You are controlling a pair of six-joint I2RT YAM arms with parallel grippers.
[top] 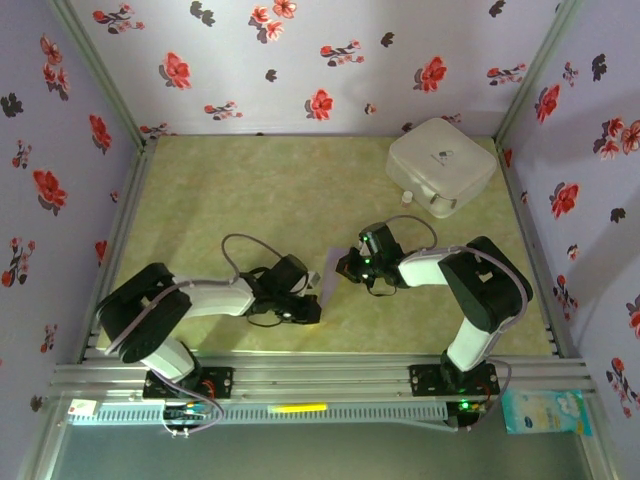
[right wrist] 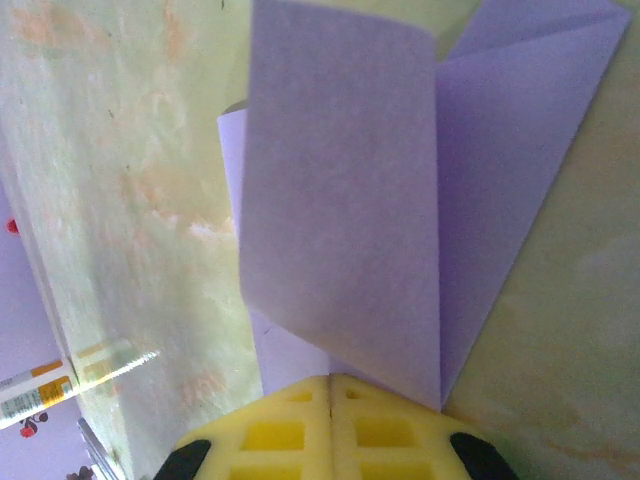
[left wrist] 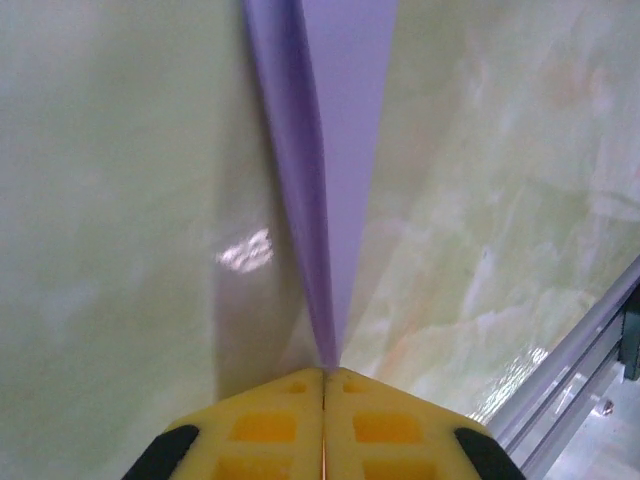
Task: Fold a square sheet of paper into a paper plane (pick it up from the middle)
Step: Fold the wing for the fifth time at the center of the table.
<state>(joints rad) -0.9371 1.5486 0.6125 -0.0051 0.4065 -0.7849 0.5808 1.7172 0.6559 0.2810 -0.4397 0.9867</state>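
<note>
The square sheet of paper (top: 328,280) is pale lavender and hangs between the two grippers just above the green table (top: 250,190). My left gripper (top: 316,300) is shut on its near tip. In the left wrist view the yellow pads (left wrist: 270,425) meet on the paper (left wrist: 340,150), which runs away edge-on as a narrow pointed wedge. My right gripper (top: 346,268) is shut on the paper's other end. In the right wrist view the paper (right wrist: 340,200) shows layered folded flaps with a centre crease above that gripper (right wrist: 331,378). Whether it makes a paper plane I cannot tell.
A white rounded box (top: 442,165) stands at the back right, with a small white piece (top: 407,198) in front of it. An aluminium rail (top: 320,375) runs along the near edge. Flowered walls (top: 300,60) close in the back and both sides.
</note>
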